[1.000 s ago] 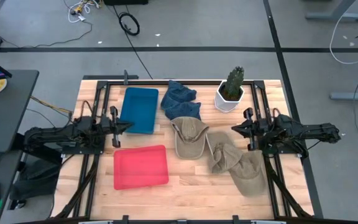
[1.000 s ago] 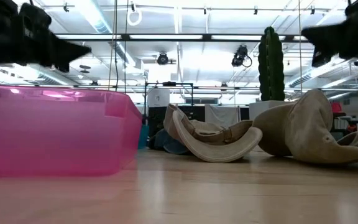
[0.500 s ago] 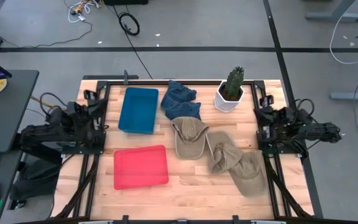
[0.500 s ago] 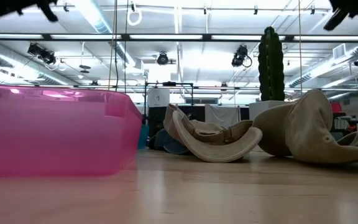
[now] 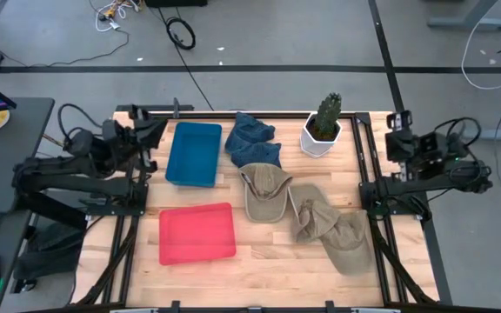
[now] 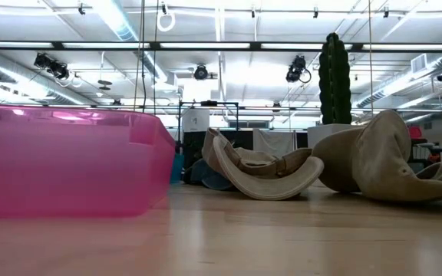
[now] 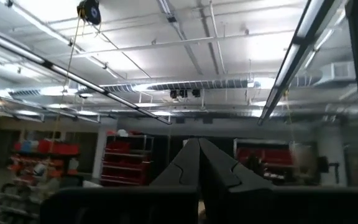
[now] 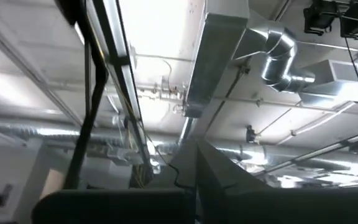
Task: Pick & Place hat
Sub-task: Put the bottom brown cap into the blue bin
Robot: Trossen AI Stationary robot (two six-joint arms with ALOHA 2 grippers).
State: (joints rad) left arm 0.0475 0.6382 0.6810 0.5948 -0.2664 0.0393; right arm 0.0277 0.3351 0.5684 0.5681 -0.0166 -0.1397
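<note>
Both pairs of jaws are pressed together on nothing: the left gripper (image 5: 156, 126) is raised at the table's (image 5: 268, 269) left edge, the right gripper (image 5: 396, 122) at its right edge. Three khaki hats are counted, crumpled and soft, brims curled: one (image 5: 264, 191) mid-table, two (image 5: 310, 217) (image 5: 350, 243) overlapping toward the right edge. One blue tray (image 5: 193, 154), one pink tray (image 5: 197, 233), one denim cloth (image 5: 252, 139) and one potted cactus (image 5: 323, 126) are seen.

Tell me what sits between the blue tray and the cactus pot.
The crumpled blue denim hat lies between the blue tray and cactus pot, seen in the high view.
</note>
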